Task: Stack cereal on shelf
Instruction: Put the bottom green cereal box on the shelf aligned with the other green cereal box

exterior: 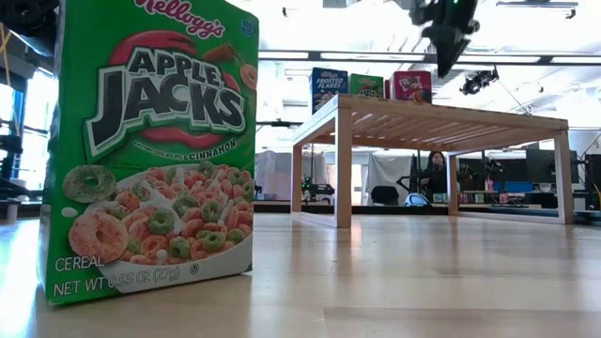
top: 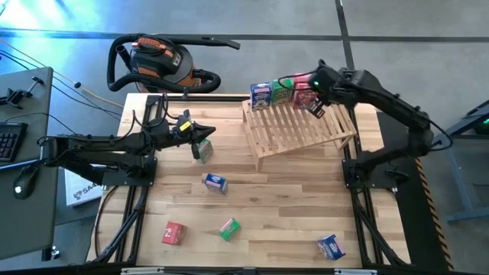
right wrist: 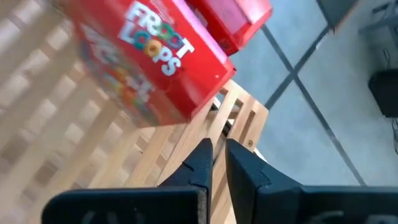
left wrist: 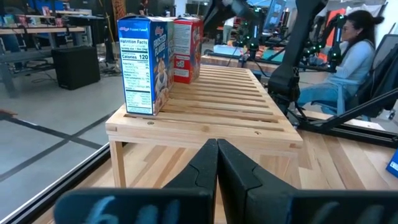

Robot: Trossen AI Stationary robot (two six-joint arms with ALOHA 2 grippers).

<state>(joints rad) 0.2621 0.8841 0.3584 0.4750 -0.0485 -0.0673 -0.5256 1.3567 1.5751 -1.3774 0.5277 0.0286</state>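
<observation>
The slatted wooden shelf (top: 302,126) stands at the table's far right. Along its far edge stand a blue box (top: 260,93), a green box (top: 282,92) and two red boxes (top: 304,96). In the right wrist view the nearer red Froot Loops box (right wrist: 149,56) shows tilted and blurred. My right gripper (right wrist: 216,152) hovers just above the shelf beside it, its fingers shut to a narrow slit on nothing (exterior: 449,42). My left gripper (left wrist: 217,149) is shut and empty, left of the shelf (top: 208,134). A green box (top: 202,150) sits on the table beside it.
Loose on the table are a blue box (top: 215,183), a red box (top: 173,233), a green Apple Jacks box (exterior: 150,150) and another blue box (top: 331,246) near the right corner. A vacuum cleaner (top: 157,61) stands beyond the far edge. A person (left wrist: 360,56) sits behind.
</observation>
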